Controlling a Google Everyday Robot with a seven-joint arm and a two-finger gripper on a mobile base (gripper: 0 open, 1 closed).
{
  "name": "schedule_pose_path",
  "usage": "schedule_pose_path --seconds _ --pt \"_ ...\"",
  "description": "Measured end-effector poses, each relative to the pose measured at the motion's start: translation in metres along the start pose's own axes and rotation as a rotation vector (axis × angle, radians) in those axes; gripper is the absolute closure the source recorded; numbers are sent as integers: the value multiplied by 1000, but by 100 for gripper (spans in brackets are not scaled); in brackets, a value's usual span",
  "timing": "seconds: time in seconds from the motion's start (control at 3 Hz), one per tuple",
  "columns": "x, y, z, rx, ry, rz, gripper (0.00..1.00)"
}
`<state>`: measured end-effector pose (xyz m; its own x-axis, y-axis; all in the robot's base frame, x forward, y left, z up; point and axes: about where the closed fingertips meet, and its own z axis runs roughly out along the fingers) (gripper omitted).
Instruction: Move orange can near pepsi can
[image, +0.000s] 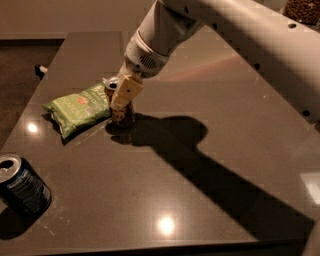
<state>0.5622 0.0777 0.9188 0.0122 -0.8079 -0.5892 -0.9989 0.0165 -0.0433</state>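
Observation:
The orange can (123, 115) stands on the dark table (200, 200) right next to the green chip bag (80, 107); its silver top shows at the bag's right corner. My gripper (123, 100) is down on the can, with one beige finger (126, 91) lying across its front, and the can sits between the jaws. Most of the can's body is hidden by the finger. The pepsi can (21, 186), dark blue with a silver top, stands at the table's front left corner, far from the gripper.
The table's left edge and front edge run close to the pepsi can. My arm (225, 30) comes in from the upper right and casts a wide shadow across the middle of the table. A small dark object (40, 70) lies at the far left edge.

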Motion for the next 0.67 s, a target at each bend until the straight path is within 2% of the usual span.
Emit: schedule_pose_path --seconds 0.33,0.67 --pt "-1 1 2 -3 0 -2 0" --pt "-1 1 2 -3 0 -2 0"
